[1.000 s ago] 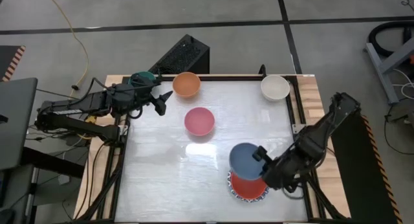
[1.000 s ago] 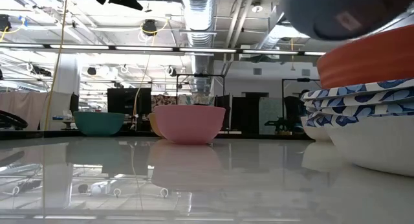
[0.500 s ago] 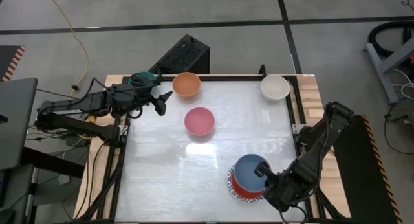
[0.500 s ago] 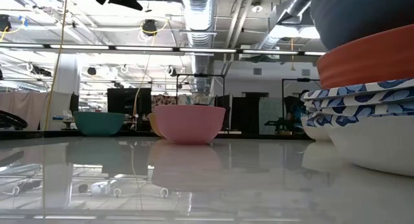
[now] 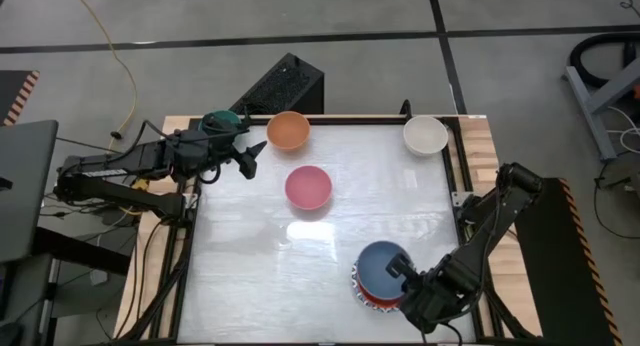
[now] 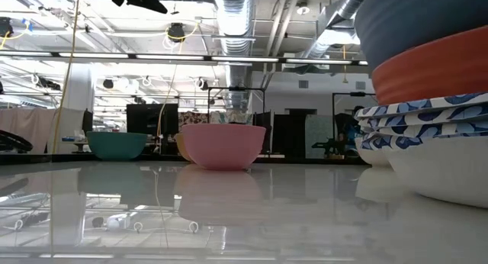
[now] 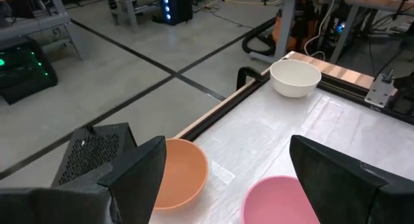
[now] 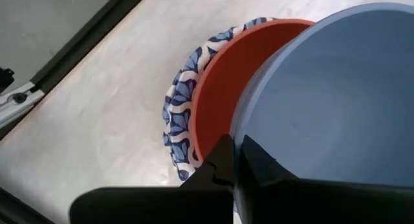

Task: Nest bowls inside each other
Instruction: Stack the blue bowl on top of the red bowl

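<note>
Blue bowl (image 5: 381,265): round, plain, matte slate blue, smooth inside; sits in the red bowl (image 6: 438,72) at about 5 o'clock on the table (image 5: 240,276). The right gripper (image 5: 402,277) has its 2 dark fingers pinched tight on the blue bowl's rim, 1 finger inside and 1 outside, as the right wrist view shows.

Red bowl: orange-red, plain, glossy; nested in the patterned bowls (image 6: 427,115), with only a crescent of its inner wall showing past the blue bowl.

Patterned bowls: white with blue leaf-pattern rims, stacked one in another; the low view shows at least 2 rims layered above a white outer wall (image 6: 450,169). From above only a thin patterned edge shows around the stack.

Pink bowl (image 5: 308,187): plain, smooth, empty, upright, near the table's centre, slightly toward 11 o'clock.

Orange bowl (image 5: 288,131): plain, empty, at about 11 o'clock by the far edge.

Cream bowl (image 5: 425,135): off-white, empty, at about 1 o'clock in the far corner.

Teal bowl (image 6: 116,145): plain, at the far left edge, partly under the left arm in the high view.

Left gripper (image 5: 254,154): fingers spread wide, holding nothing, poised just beside the orange bowl at about 10 o'clock.

Table: white, glossy, reflective top in a wooden frame.
</note>
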You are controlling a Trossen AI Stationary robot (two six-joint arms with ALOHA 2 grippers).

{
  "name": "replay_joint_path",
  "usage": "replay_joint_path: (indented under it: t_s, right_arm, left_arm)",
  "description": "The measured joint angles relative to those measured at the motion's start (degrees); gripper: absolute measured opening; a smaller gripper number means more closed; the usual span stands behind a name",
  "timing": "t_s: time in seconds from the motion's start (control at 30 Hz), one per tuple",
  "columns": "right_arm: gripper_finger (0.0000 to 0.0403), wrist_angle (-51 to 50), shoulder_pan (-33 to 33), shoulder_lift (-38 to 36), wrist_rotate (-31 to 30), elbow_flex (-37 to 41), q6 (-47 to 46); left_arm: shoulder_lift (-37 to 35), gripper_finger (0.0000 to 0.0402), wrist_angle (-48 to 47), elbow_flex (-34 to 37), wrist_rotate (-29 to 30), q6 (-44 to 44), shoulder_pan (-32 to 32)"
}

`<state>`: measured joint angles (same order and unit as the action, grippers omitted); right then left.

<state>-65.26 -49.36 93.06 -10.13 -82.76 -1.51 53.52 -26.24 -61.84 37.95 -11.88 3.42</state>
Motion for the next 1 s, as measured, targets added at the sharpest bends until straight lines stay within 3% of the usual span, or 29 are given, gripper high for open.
replay_joint_path:
  t_s: [0.2, 0.67, 1.0]
  right_arm:
    - [0.0025, 2.2, 0.0, 0.0, 0.3, 0.0, -0.8]
    - [0.0093, 2.5, 0.0, 0.0, 1.0, 0.0, -12.2]
    - [0.0168, 5.4, 0.4, 0.0, 0.3, 0.0, -15.7]
  left_arm:
    - [0.0, 0.0318, 0.0, 0.0, 0.0, 0.0, 0.0]
    - [0.0, 0.0318, 0.0, 0.0, 0.0, 0.0, 0.0]
    - [0.0, 0.0318, 0.0, 0.0, 0.0, -1.2, 0.0]
